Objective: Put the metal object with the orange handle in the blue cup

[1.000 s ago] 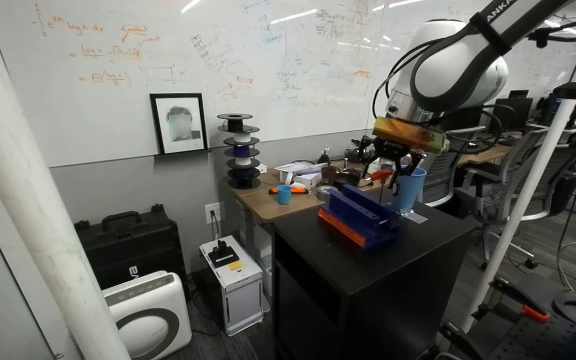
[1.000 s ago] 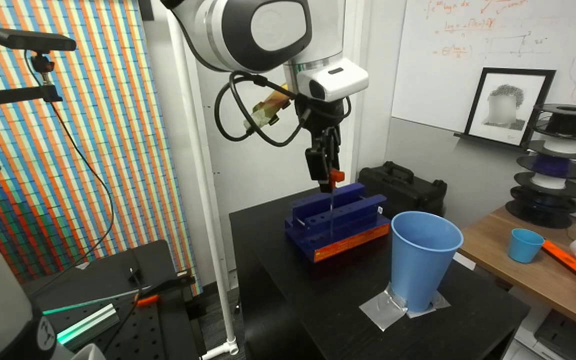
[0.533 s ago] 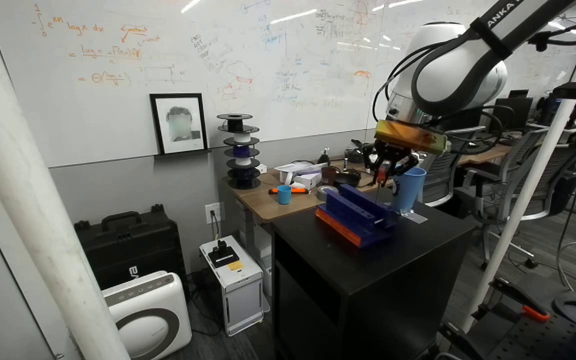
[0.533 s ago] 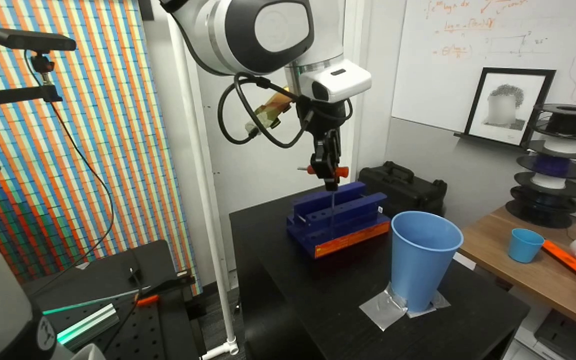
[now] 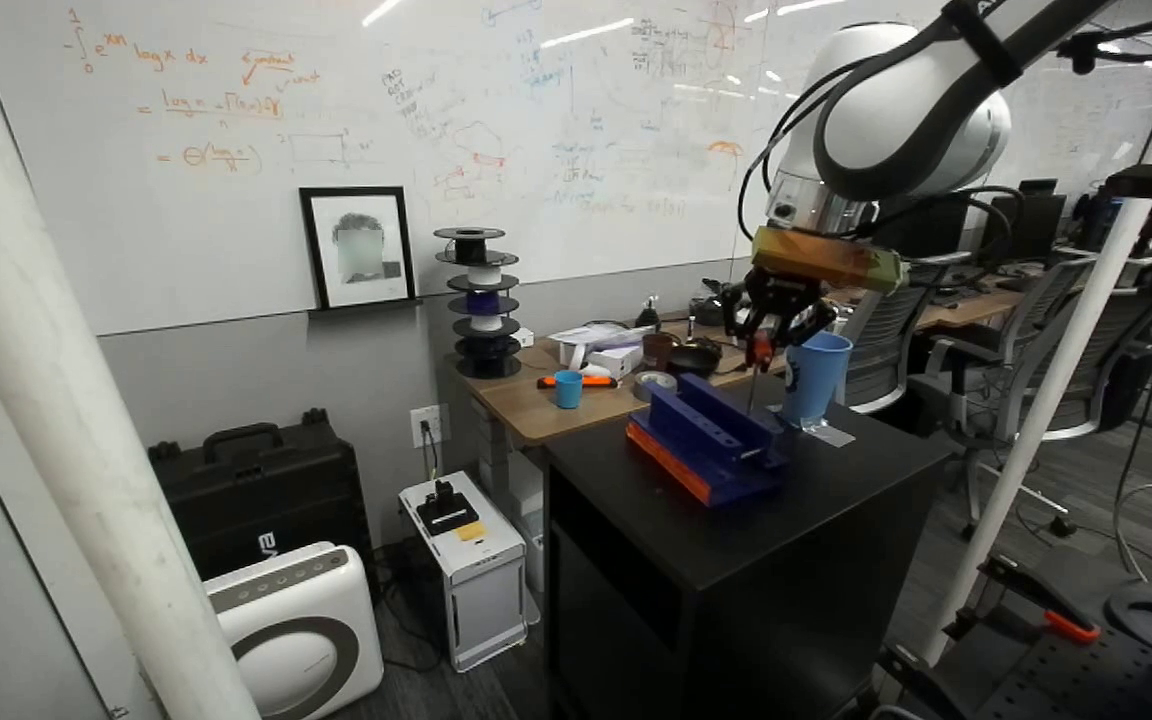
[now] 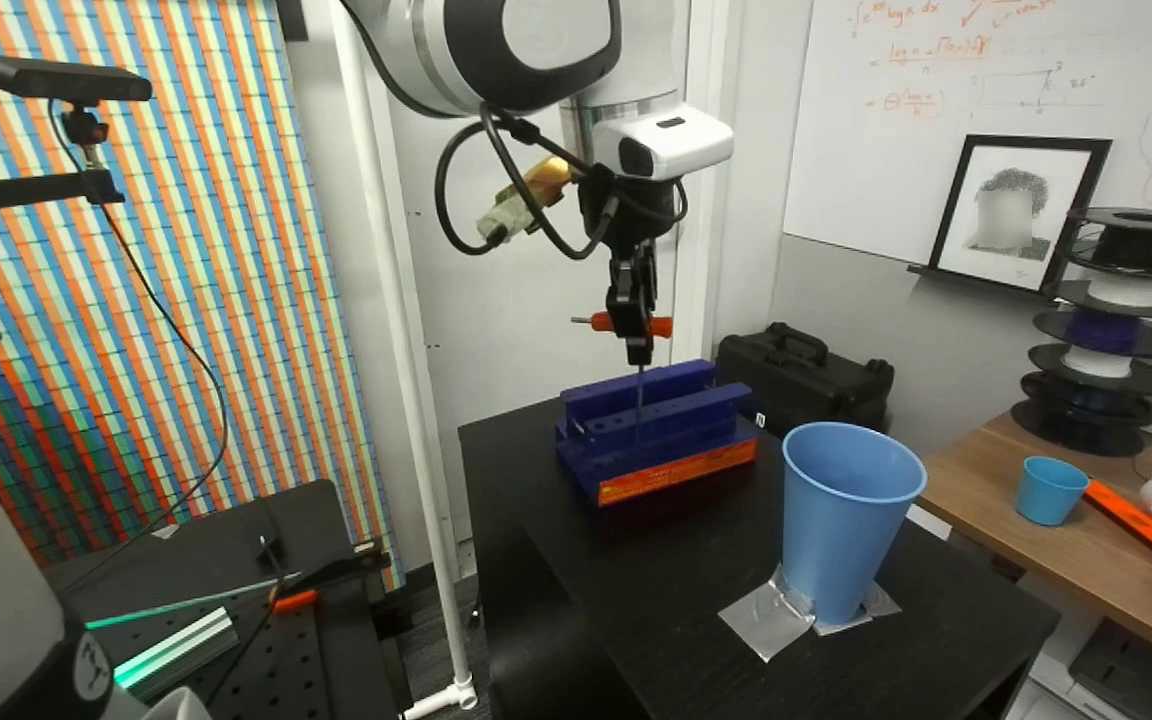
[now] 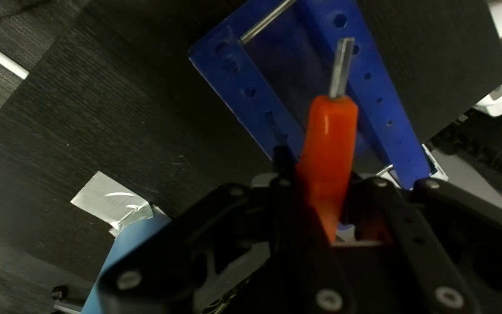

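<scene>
- One pincer [image 6: 639, 345] pinches the metal object with the orange handle [image 6: 660, 327], partly hiding the handle's middle.
- Below, the blue stand [image 6: 671, 450]: whether the shaft's tip sits in it, I cannot tell.
- Rightmost in an exterior view, the blue cup [image 6: 844, 530] shows its whole mouth; the wrist view cuts the cup off.

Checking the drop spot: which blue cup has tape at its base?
The tall cup on the black cabinet, with silver tape; the small cup on the desk shows none.

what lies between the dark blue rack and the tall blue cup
In the wrist view, black tabletop, with silver tape at the foot of the blue cup.
</scene>
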`<act>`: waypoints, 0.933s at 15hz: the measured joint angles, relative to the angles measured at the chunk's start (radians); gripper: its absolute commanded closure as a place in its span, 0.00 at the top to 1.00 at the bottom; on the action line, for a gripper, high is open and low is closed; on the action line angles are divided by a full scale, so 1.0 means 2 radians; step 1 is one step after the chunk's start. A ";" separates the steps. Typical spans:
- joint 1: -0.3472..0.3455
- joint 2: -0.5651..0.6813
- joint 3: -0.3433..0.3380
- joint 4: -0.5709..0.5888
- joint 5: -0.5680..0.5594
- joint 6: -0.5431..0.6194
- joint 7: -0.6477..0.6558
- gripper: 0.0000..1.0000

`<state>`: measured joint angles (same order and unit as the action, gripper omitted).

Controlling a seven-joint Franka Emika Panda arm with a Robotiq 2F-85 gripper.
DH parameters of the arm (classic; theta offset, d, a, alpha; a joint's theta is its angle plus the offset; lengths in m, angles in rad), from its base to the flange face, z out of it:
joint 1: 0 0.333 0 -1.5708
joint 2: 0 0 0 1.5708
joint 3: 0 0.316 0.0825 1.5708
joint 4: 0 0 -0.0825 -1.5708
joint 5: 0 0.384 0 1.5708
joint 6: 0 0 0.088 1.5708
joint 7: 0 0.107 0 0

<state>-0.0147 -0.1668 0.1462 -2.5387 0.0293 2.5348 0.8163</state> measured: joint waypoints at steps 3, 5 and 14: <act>0.012 -0.019 -0.005 0.015 0.027 -0.059 -0.035 0.11; 0.014 -0.033 -0.010 0.028 0.035 -0.101 -0.051 0.11; -0.001 -0.107 -0.024 0.087 -0.007 -0.231 -0.069 0.12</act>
<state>-0.0157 -0.3808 0.0981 -2.3638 0.0155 2.0723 0.6778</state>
